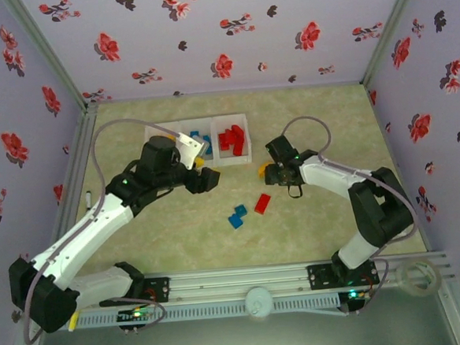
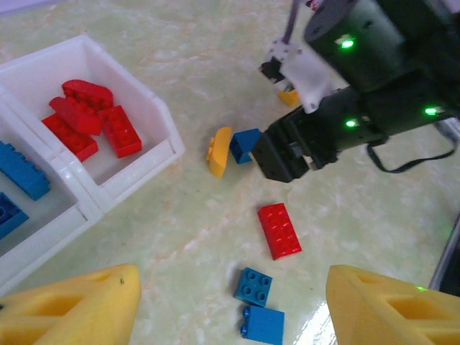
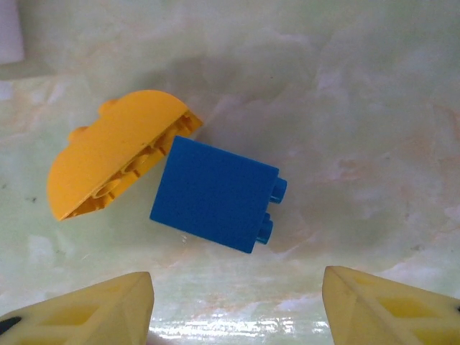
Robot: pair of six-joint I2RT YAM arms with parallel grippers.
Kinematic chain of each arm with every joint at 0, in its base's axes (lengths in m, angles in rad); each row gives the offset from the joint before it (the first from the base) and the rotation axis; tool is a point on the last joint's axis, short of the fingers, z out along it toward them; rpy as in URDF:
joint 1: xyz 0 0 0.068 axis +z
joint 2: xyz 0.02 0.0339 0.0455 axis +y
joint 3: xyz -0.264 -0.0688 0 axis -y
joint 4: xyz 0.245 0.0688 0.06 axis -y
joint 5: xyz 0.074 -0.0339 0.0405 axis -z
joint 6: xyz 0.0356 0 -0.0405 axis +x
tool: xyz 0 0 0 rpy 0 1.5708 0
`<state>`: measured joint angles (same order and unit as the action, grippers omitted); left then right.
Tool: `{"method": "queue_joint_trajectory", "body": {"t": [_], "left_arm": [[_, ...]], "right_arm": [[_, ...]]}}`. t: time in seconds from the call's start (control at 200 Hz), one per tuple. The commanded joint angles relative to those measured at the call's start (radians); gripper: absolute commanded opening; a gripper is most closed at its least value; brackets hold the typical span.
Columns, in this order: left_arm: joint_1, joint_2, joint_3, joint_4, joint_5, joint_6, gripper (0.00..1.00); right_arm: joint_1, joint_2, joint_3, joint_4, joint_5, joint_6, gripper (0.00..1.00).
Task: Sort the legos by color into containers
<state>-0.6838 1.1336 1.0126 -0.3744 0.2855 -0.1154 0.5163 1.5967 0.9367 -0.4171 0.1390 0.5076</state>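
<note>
The white tray (image 1: 239,121) holds red legos (image 2: 92,118) in its right compartment and blue ones (image 2: 25,171) in the middle one. A red brick (image 2: 279,230) and two blue bricks (image 2: 253,286) lie loose on the table, between and just beyond the yellow fingers (image 2: 79,305) of my open left gripper (image 2: 230,313), which hovers above them. A curved yellow-orange brick (image 3: 115,154) touches a blue brick (image 3: 215,192) just ahead of my right gripper (image 3: 237,305), which is open and empty, low over the table. In the top view the left gripper (image 1: 204,177) is just in front of the tray and the right gripper (image 1: 268,171) is to the right of it.
The left arm covers the tray's left compartment in the top view. Flowered walls close the table (image 1: 329,229) on three sides, and a rail runs along the near edge. The right arm's black wrist (image 2: 374,79) hangs close above the yellow and blue pair.
</note>
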Motion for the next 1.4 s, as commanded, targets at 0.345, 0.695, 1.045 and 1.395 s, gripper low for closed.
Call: {"method": "queue_joint_trajectory", "body": {"t": [0.345, 0.695, 1.045, 1.395], "left_arm": [[-0.007, -0.037, -0.037, -0.011, 0.041, 0.010, 0.70], [-0.006, -0.035, -0.045, -0.014, 0.041, 0.015, 0.69], [-0.007, -0.035, -0.044, -0.017, 0.040, 0.014, 0.68], [-0.009, -0.037, -0.043, -0.020, 0.040, 0.008, 0.68]], "right_arm": [[-0.028, 0.105, 0.099, 0.034, 0.003, 0.046, 0.63], [-0.047, 0.170, 0.147, 0.023, -0.001, 0.040, 0.60], [-0.067, 0.170, 0.132, -0.002, 0.008, 0.015, 0.50], [-0.079, 0.180, 0.133, -0.015, -0.021, -0.008, 0.47]]}}
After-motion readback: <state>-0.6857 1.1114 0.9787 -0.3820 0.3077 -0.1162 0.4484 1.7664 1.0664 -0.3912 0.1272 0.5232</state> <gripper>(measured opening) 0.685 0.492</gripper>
